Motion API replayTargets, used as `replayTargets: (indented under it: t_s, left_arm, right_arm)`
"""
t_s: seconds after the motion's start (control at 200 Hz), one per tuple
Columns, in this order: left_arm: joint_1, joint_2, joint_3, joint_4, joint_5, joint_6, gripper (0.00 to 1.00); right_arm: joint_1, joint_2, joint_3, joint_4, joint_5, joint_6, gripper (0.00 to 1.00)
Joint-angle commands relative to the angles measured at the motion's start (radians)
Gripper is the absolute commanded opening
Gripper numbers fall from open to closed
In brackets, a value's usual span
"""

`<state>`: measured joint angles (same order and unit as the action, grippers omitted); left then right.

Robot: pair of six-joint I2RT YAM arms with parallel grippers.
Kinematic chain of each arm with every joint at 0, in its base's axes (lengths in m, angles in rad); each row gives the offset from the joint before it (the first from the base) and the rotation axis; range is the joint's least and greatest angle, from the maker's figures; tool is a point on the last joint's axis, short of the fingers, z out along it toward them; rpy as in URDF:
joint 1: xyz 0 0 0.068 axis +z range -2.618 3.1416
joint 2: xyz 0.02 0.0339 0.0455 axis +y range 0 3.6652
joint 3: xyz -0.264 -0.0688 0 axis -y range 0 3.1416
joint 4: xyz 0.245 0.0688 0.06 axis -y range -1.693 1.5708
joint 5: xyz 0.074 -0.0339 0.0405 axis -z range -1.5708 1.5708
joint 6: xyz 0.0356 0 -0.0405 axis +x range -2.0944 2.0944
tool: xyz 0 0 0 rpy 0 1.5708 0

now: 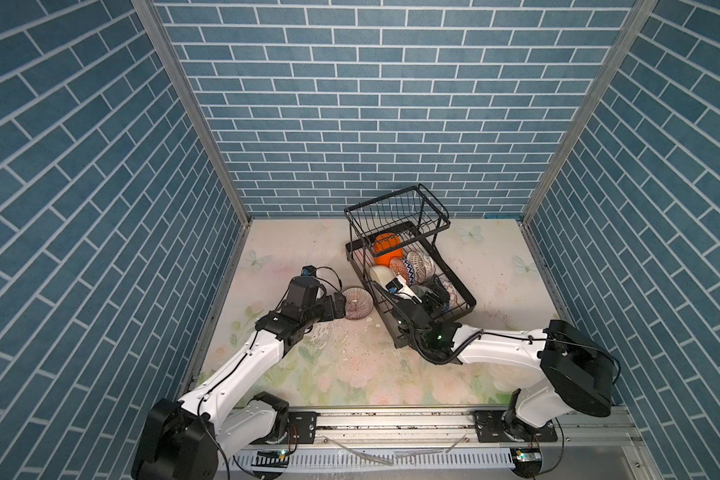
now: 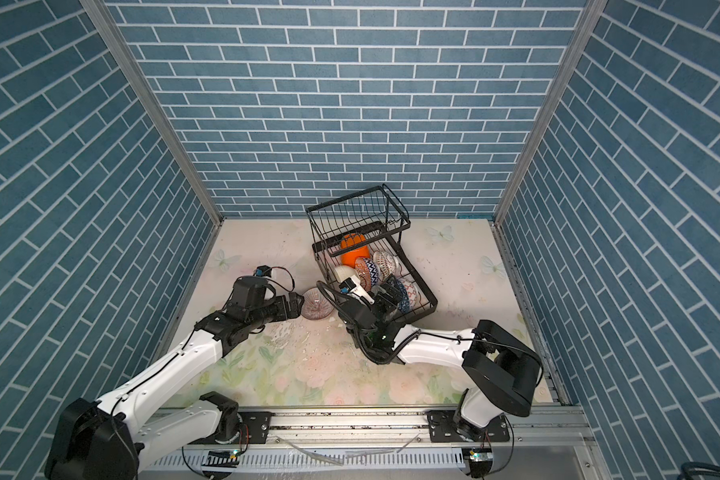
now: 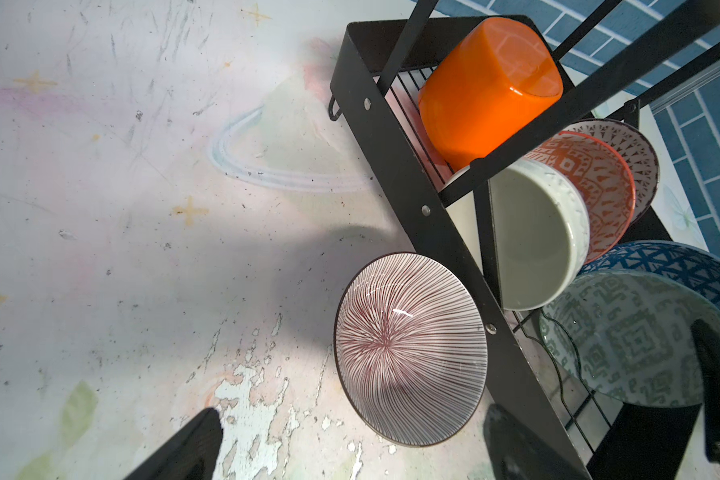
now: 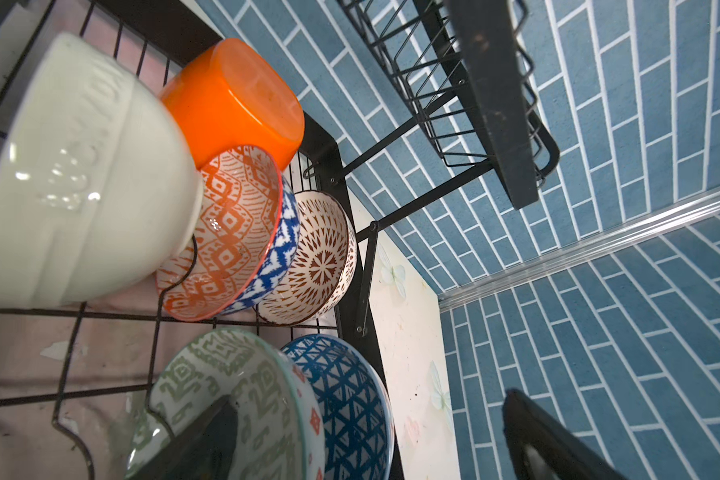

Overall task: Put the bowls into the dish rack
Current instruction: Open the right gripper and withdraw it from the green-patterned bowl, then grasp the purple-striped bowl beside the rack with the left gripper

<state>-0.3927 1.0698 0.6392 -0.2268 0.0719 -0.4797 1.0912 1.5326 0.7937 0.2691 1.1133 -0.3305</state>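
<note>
Near the table's (image 1: 329,374) back edge sits the black wire dish rack (image 3: 395,158). Six bowls lie tipped in its low tray: a plain orange square-ish bowl (image 4: 233,95), a plain cream bowl (image 4: 80,174), an orange-red patterned bowl (image 4: 229,232), a brown-and-white patterned bowl (image 4: 316,257), a blue criss-cross bowl (image 4: 346,395) and a grey-green patterned bowl (image 4: 225,386). A round bowl with thin brown stripes (image 3: 410,349) is outside on the table, just beside the rack's long wall. The left gripper (image 1: 341,306) is next to it, jaws spread wide. The right gripper (image 1: 436,296) hangs over the grey-green bowl, jaws spread, holding nothing.

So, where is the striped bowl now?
In both top views the striped bowl lies on the table, between the left tool and the dish rack's side rail.
</note>
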Motion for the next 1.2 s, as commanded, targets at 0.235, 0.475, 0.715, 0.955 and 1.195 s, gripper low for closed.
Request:
replayTargets:
  t_s: [0.235, 0.475, 0.715, 0.955, 1.195]
  left_arm:
    - [0.007, 0.016, 0.019, -0.019, -0.005, -0.002, 1.0]
    - [0.006, 0.018, 0.019, -0.027, -0.005, -0.003, 1.0]
    - [0.007, 0.021, 0.019, -0.036, -0.003, -0.007, 1.0]
    - [0.006, 0.022, 0.02, -0.061, -0.007, -0.012, 1.0]
    - [0.006, 0.019, 0.025, -0.103, -0.012, -0.011, 1.0]
  right_arm:
    - [-0.062, -0.177, -0.005, -0.187, -0.162, 0.277, 0.99]
    - [-0.109, -0.258, 0.034, -0.326, -0.287, 0.402, 0.99]
    - [-0.17, -0.302, 0.088, -0.468, -0.411, 0.532, 0.99]
    - [-0.199, -0.29, 0.166, -0.608, -0.489, 0.618, 0.99]
    - [-0.209, -0.247, 0.248, -0.692, -0.607, 0.631, 0.99]
